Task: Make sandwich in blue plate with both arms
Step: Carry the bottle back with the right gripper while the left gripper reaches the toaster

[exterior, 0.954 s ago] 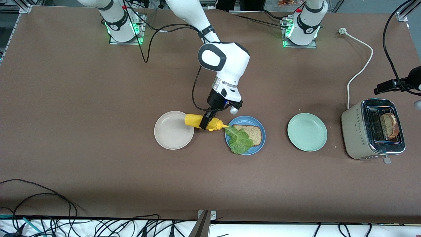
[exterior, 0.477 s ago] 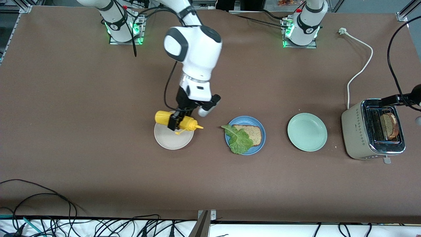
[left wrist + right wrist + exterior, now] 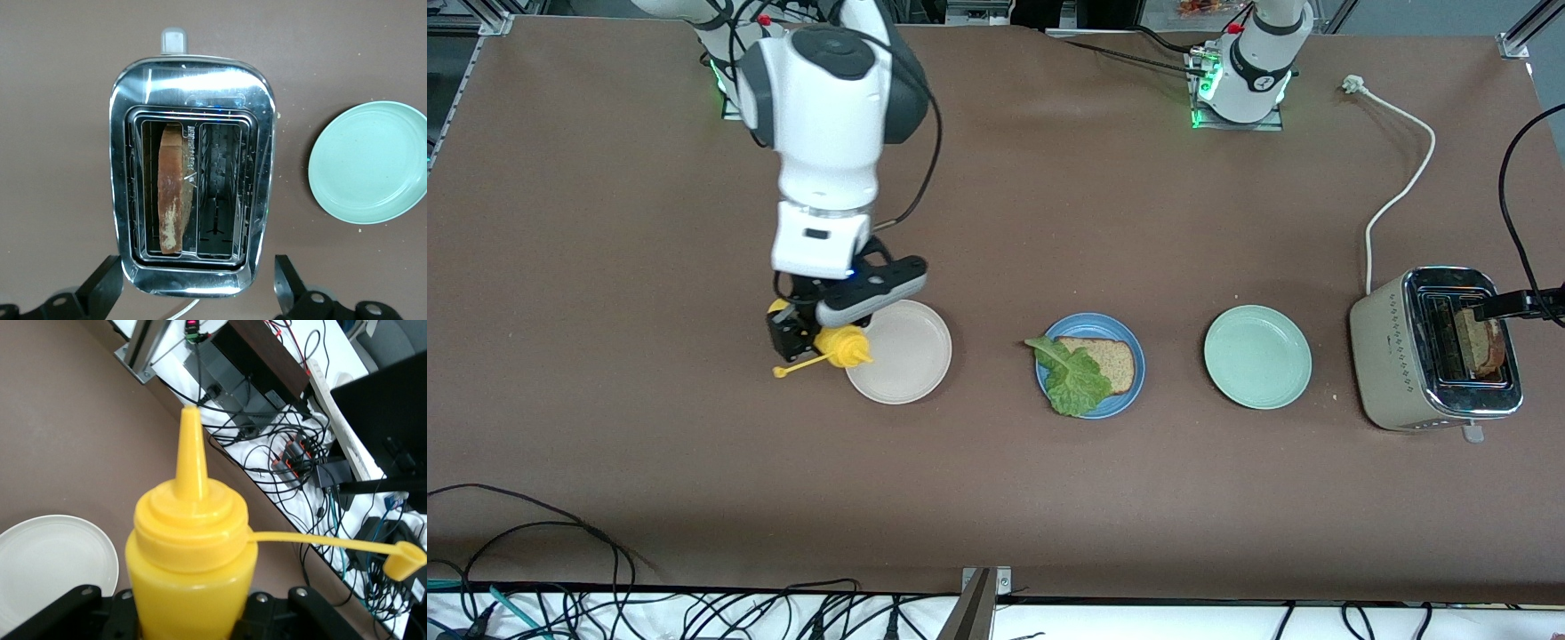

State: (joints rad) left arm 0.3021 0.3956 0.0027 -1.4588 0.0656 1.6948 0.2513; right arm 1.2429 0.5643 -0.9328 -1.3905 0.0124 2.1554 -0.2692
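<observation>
Front view first: my right gripper is clamped tight on the yellow mustard bottle, hanging high over the table at the edge of the off-white plate, cap dangling open on its strap. The sandwich so far sits on the blue plate, between the off-white plate and the green plate: one bread slice with the lettuce leaf draped over its end toward my right arm. My left gripper is over the toaster at the left arm's end of the table, fingers spread wide on either side of it, holding nothing, with the toasted slice standing in one slot below. What could go wrong: the nozzle is uncapped, so a tilt or a squeeze on setting down could dribble mustard, and a bottle set half on the plate rim could topple. Over at the toaster, my wide fingers could catch the slot frame instead of the bread. I can't see whether any mustard landed on the lettuce, and the bottle's lower half is hidden under my wrist.
</observation>
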